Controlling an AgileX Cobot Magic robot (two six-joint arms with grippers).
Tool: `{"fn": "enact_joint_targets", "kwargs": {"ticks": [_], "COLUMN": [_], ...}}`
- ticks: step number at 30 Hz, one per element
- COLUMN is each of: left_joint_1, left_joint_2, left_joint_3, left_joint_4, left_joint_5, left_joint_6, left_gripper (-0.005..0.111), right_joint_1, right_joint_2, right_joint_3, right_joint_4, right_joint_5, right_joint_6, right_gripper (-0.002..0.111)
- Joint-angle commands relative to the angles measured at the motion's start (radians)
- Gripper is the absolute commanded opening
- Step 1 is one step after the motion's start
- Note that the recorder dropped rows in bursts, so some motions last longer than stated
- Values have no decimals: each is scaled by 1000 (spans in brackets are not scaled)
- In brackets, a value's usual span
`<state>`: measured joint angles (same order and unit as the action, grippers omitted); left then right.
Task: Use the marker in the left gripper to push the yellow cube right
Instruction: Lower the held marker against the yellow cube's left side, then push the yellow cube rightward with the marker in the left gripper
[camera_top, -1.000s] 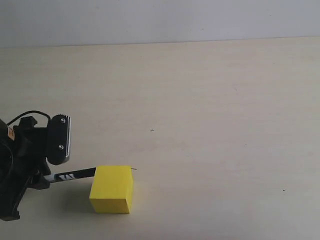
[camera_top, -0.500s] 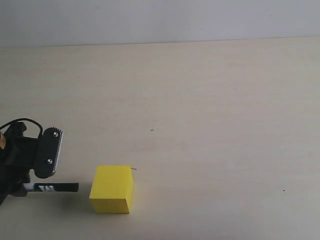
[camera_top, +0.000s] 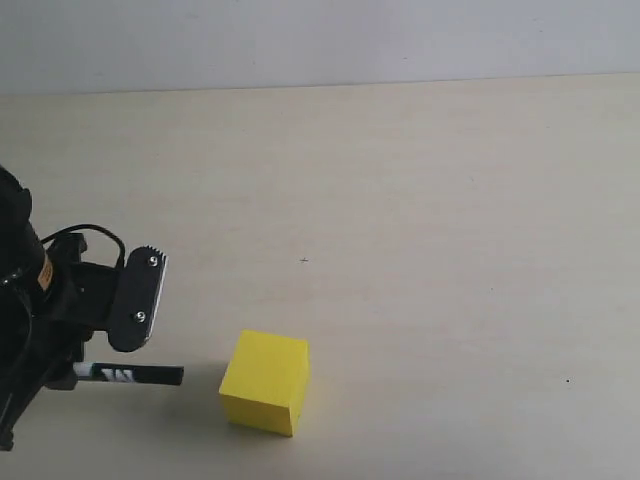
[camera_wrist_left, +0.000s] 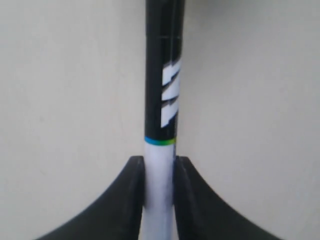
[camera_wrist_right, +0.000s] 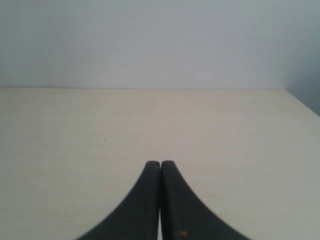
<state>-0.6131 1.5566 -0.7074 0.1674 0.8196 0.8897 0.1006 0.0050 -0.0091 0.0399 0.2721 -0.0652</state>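
Observation:
The yellow cube sits on the table near the front, left of the middle, turned slightly askew. My left gripper hangs to its left, shut on the marker, which lies level and points at the cube. A small gap shows between the marker's black end and the cube's left face. In the left wrist view the fingers clamp the marker's white barrel, its black printed part runs forward, and the cube is out of that view. My right gripper is shut on nothing and does not show in the exterior view.
The beige table runs back to a grey wall. The left arm's black body and cables fill the front left corner. The right wrist view shows the table's far edge and its corner at the right.
The left gripper drew the marker back from behind the cube, dropped to its left side, then moved right. The cube has slid right and turned a little.

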Motion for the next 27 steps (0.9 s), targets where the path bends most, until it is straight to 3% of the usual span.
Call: {"fn": "enact_joint_targets", "kwargs": {"ticks": [1, 7, 12, 20, 27], "left_joint_1": [5, -85, -198, -175, -175], "left_joint_2": [2, 7, 55, 78, 85], "left_joint_3": [-5, -14, -120, -176, -143], "left_joint_4": [7, -60, -77, -22, -13], "left_joint_5": [59, -56, -30, 146, 98], "left_joint_6": [-9, -9, -80, -127, -135], "left_gripper": [0, 0, 0, 0, 0], "right_joint_1": [-7, -7, -7, -7, -7], "right_joint_2": [-5, -5, -5, -5, -5], "right_joint_3": [4, 4, 4, 4, 4], "right_joint_4": [6, 6, 8, 8, 8], "right_joint_5": [-5, -5, -5, -5, -5], "right_joint_6": [-9, -9, -9, -9, -9], "right_gripper": [0, 0, 0, 0, 0]}}
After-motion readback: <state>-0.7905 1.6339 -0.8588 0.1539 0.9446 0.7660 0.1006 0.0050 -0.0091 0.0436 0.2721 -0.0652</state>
